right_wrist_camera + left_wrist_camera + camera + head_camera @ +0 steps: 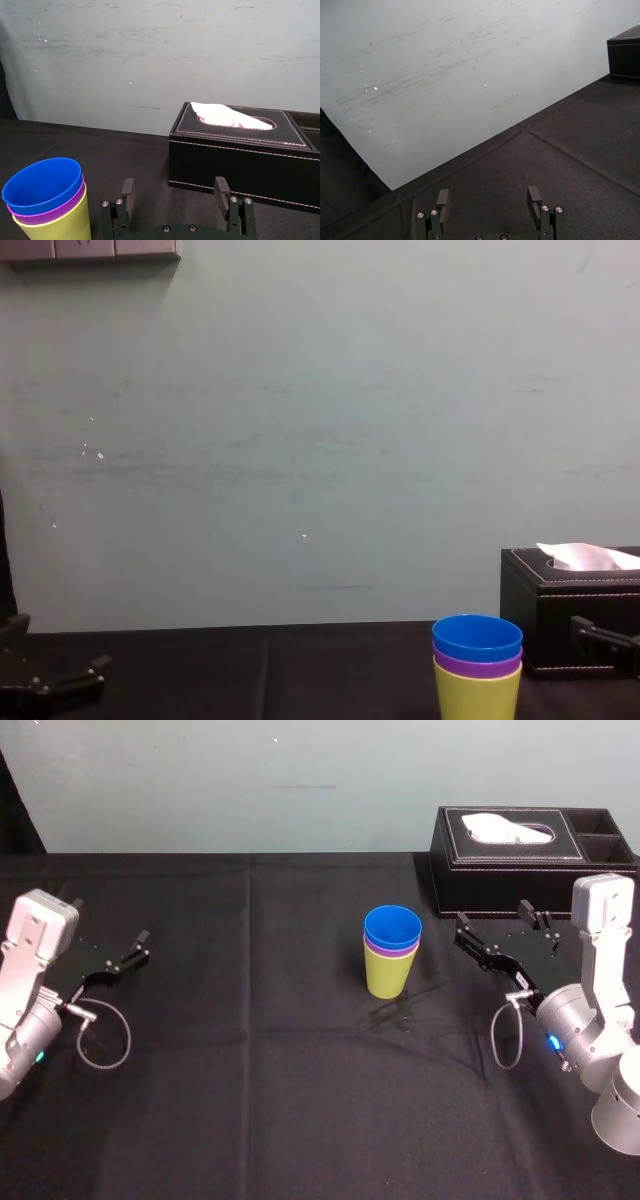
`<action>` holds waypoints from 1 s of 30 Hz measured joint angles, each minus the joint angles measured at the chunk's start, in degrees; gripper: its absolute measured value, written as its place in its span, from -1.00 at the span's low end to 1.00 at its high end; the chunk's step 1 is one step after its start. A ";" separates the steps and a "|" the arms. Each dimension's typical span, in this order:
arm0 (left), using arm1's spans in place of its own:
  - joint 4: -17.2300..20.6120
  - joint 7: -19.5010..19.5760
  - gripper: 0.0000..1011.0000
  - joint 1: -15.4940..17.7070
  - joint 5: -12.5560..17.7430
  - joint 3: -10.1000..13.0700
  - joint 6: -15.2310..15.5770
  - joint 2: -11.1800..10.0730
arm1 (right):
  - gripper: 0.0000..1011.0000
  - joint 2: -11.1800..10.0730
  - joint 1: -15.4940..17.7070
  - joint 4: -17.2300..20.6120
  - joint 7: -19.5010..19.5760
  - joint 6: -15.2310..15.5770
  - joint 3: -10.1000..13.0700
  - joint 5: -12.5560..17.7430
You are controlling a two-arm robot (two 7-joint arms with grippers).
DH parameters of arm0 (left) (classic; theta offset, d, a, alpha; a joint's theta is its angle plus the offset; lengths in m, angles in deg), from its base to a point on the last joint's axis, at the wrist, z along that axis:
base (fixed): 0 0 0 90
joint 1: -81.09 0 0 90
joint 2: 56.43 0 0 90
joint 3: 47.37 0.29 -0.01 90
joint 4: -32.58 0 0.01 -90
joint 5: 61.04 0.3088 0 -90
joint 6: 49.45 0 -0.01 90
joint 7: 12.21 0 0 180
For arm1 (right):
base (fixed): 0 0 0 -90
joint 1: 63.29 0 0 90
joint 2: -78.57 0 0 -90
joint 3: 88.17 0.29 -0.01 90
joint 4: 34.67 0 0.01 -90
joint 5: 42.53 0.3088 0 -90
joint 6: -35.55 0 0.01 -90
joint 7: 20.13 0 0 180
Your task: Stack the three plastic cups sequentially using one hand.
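Where the cups stand: lime yellow-green tapered plastic cup (pixel 478 696) upright mid-table, purple plastic cup (pixel 478 666) nested in it, blue plastic cup (pixel 478 637) nested on top, so only the rims of the upper two show.
Right gripper (pixel 174 184): jaws spread, holding nothing, just right of the stack and apart from it, nearer than the black leather-look tissue box (pixel 500 880).
Left gripper (pixel 488 195): jaws spread, empty, parked far left over the black tablecloth (pixel 250 1050), likely because one arm does the work.
Progress: stacking looks complete.
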 joint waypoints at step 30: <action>0.00 0.00 1.00 0.00 0.00 0.00 0.00 0.00 | 0.98 0.00 0.00 -0.01 -0.01 0.00 0.00 0.00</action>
